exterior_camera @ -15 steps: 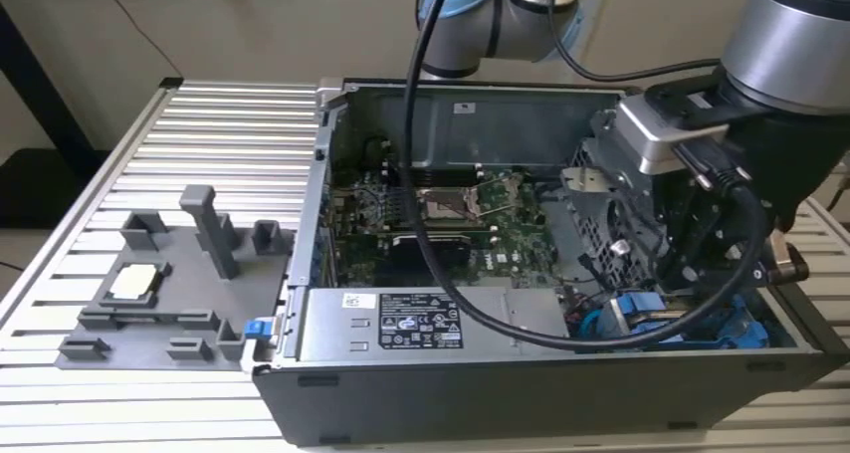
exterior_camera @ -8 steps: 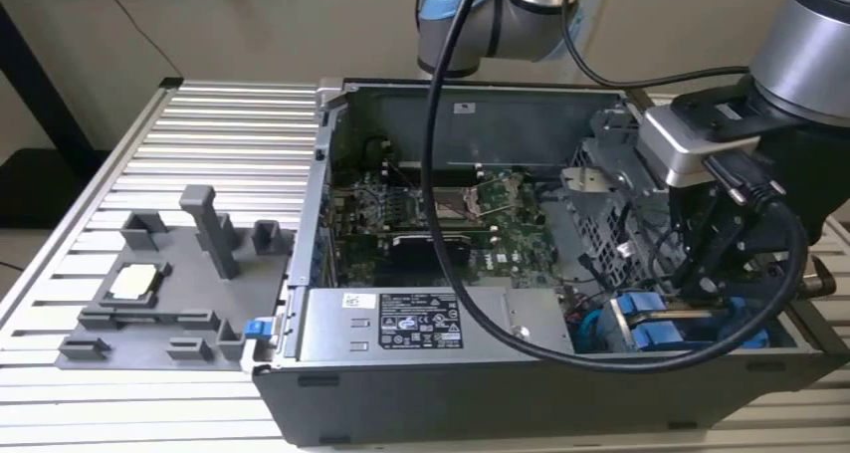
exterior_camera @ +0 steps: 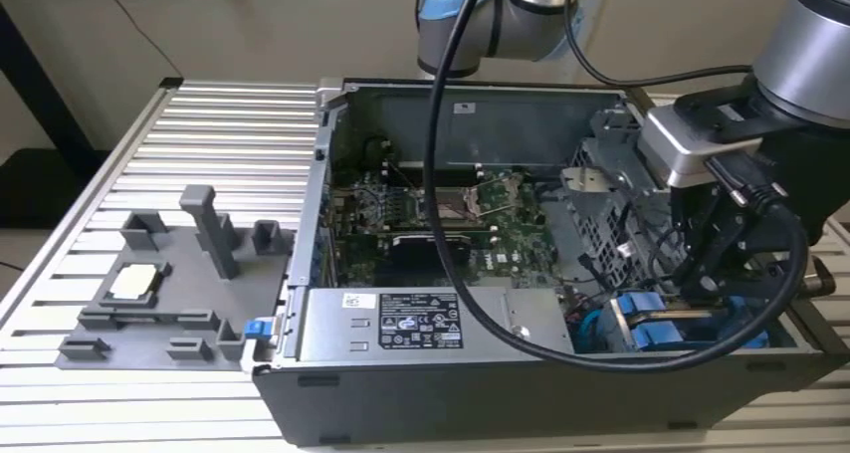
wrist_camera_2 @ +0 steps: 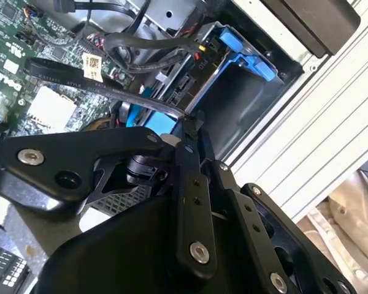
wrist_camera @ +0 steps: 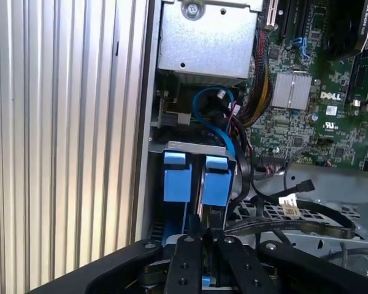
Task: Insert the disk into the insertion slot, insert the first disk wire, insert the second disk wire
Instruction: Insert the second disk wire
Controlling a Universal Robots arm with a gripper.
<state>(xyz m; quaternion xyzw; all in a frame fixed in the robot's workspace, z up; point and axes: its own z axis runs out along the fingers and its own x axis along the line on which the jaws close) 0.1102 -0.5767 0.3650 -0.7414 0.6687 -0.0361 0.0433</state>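
Note:
The disk (exterior_camera: 658, 326) sits in its blue carrier inside the insertion slot (wrist_camera: 191, 146), at the case's near corner on the exterior view's right. Its two blue tabs (wrist_camera: 216, 180) stand just ahead of my fingertips (wrist_camera: 187, 240). My gripper (wrist_camera_2: 187, 119) hangs low in that corner, directly over the disk's end (wrist_camera_2: 245, 55). It is shut on the end of a flat black disk wire (wrist_camera_2: 98, 86) that carries a white tag (wrist_camera: 288, 205). I cannot tell which of the two wires this is. My gripper (exterior_camera: 704, 299) is partly hidden by an arm cable in the exterior view.
A grey power-supply box (exterior_camera: 425, 324) with a white sticker lies beside the slot. The green motherboard (exterior_camera: 439, 214) and a perforated cage (exterior_camera: 611, 194) lie beyond. A blue cable (wrist_camera: 211, 104) loops above the disk. A grey fixture (exterior_camera: 173, 274) stands on the slatted table (exterior_camera: 199, 134).

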